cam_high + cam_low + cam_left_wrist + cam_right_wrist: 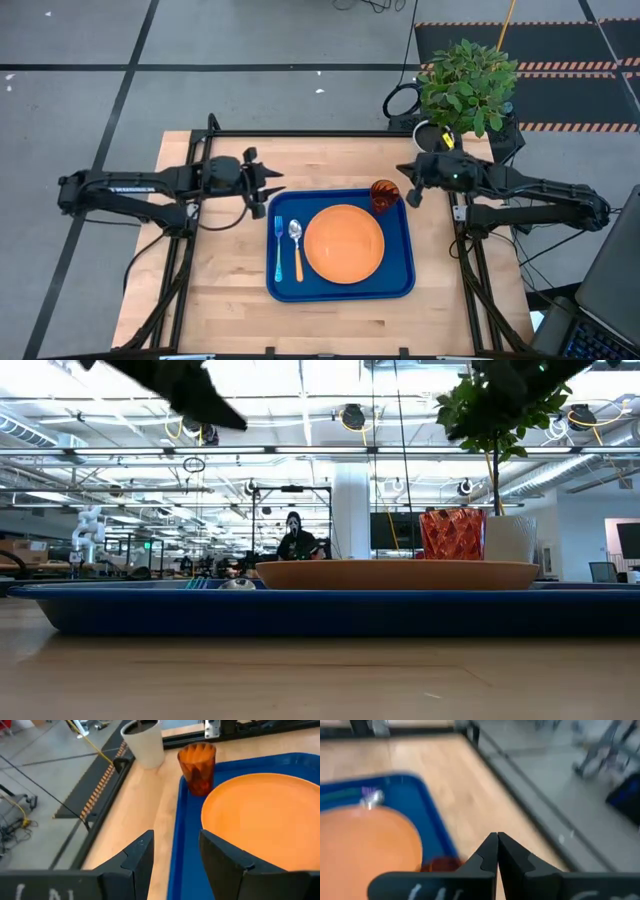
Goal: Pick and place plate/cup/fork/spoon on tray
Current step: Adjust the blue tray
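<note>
The blue tray [340, 288] lies on the table's middle. On it rest the orange plate [344, 243], the orange-red cup [385, 194] upright at the tray's far right corner, the light-blue fork [278, 247] and the spoon [296, 248] with its orange handle. My left gripper [281, 186] is open and empty, above the tray's far left corner. My right gripper [402, 183] is shut and empty, just right of the cup and above it. The cup [197, 767], plate [265, 815] and tray [182, 855] show in the left wrist view.
A potted plant [467, 88] in a white pot [144, 742] stands at the table's far right corner, behind my right arm. Bare wood [220, 290] lies left of the tray and along the near edge.
</note>
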You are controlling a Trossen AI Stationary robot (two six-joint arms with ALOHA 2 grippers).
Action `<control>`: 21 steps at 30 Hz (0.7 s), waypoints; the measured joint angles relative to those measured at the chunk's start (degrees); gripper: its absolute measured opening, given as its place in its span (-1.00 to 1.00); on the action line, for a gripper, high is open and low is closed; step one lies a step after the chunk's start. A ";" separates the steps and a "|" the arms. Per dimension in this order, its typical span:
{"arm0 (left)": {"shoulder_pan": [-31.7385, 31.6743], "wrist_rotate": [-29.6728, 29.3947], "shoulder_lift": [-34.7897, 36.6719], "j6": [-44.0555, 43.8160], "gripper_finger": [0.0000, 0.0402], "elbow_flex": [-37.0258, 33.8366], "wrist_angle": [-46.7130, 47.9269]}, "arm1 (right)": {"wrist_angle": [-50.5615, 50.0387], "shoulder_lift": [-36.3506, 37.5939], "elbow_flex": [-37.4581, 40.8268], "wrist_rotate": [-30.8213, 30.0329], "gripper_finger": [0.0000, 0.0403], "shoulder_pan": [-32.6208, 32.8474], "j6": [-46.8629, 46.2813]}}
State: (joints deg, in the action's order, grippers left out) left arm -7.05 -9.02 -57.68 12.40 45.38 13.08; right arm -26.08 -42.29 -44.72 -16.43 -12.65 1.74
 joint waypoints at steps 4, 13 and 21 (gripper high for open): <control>0.15 0.06 3.31 -3.35 -0.20 -6.69 -4.36 | -8.30 0.20 0.21 -1.52 -0.99 -0.02 -4.37; 2.17 0.21 8.66 -10.40 -0.20 -12.01 -5.15 | -26.09 -0.29 0.21 6.83 -0.99 -0.02 -17.89; 2.69 0.16 6.99 -18.10 -0.20 -12.08 9.48 | -31.91 -3.15 5.03 16.43 -0.99 0.07 -21.91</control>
State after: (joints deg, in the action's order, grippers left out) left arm -4.36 -8.86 -50.69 -5.70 33.30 22.57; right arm -57.99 -45.44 -39.69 0.00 -12.58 -20.17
